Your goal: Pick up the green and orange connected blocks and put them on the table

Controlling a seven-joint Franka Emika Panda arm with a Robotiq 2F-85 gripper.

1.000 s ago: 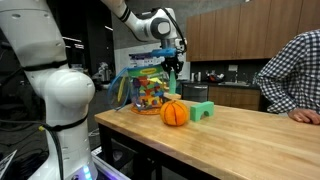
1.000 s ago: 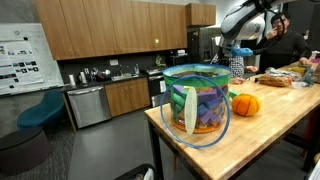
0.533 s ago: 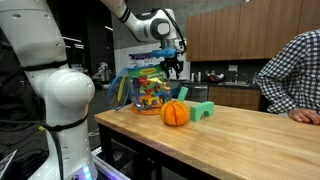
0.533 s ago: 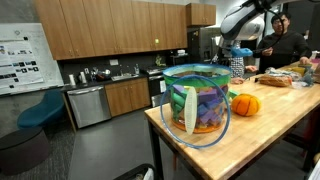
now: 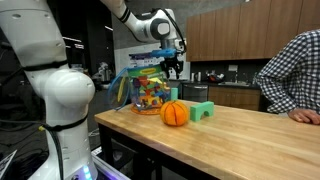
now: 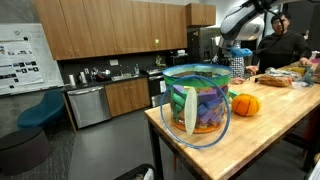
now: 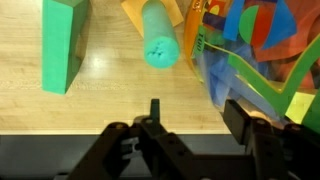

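A teal-green cylinder [image 7: 160, 45] rests against an orange piece [image 7: 134, 14] on the light wooden table [image 7: 105, 95]; it also shows in an exterior view [image 5: 183, 95]. A green arch block [image 7: 62, 45] lies beside it and shows in an exterior view [image 5: 203, 110]. My gripper [image 7: 197, 115] is open and empty. It hangs above the table next to the toy bin, apart from the blocks. It shows in both exterior views [image 5: 173, 67] [image 6: 236, 62].
A clear plastic bin [image 5: 145, 90] [image 6: 196, 105] full of colourful toys stands at the table's end, close to my right finger in the wrist view [image 7: 265, 50]. An orange pumpkin-like ball [image 5: 174, 113] [image 6: 245, 104] sits next to it. A person [image 5: 295, 70] is at the table's far side.
The gripper has opened wider above the blocks. The arch block, ball and bin have not moved.
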